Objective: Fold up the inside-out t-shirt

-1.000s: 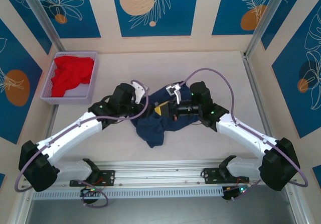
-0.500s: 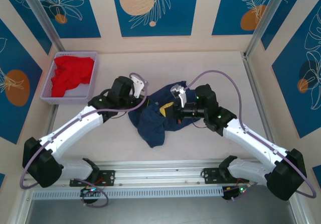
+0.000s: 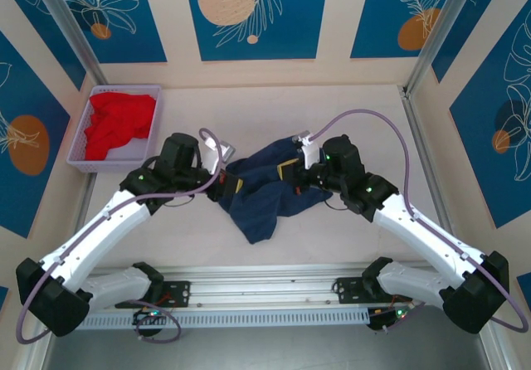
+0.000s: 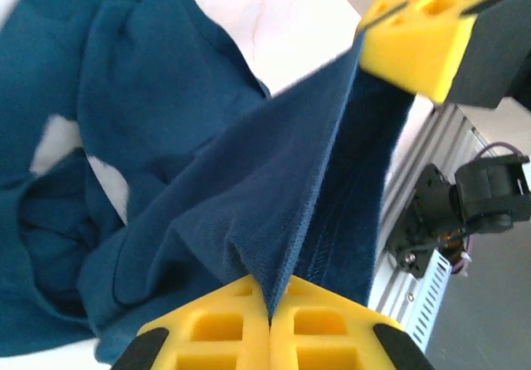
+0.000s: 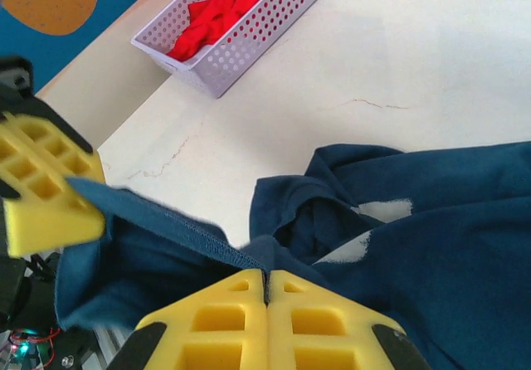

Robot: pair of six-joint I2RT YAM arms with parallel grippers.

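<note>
The inside-out t-shirt (image 3: 264, 197) is a crumpled navy heap at the table's middle, hanging in a stretched edge between both grippers. My left gripper (image 3: 233, 185) is shut on its stitched hem (image 4: 274, 245), with the cloth pinched between the yellow fingers (image 4: 216, 333). My right gripper (image 3: 292, 171) is shut on the same edge a short way along (image 5: 191, 237). In the left wrist view the t-shirt (image 4: 149, 138) spreads to the left, and the right gripper's yellow finger (image 4: 419, 21) holds the hem at top right. The right wrist view has pale patches (image 5: 382, 211) among the folds.
A lilac perforated basket (image 3: 90, 164) with a red garment (image 3: 119, 121) stands at the back left, also in the right wrist view as the basket (image 5: 249, 42). The aluminium rail (image 3: 265, 291) runs along the near edge. Bare tabletop (image 3: 365, 121) lies behind and to the right.
My left gripper has closed on the shirt's hem and risen a little. The right gripper has shifted right and back, so the edge is pulled out between them.
</note>
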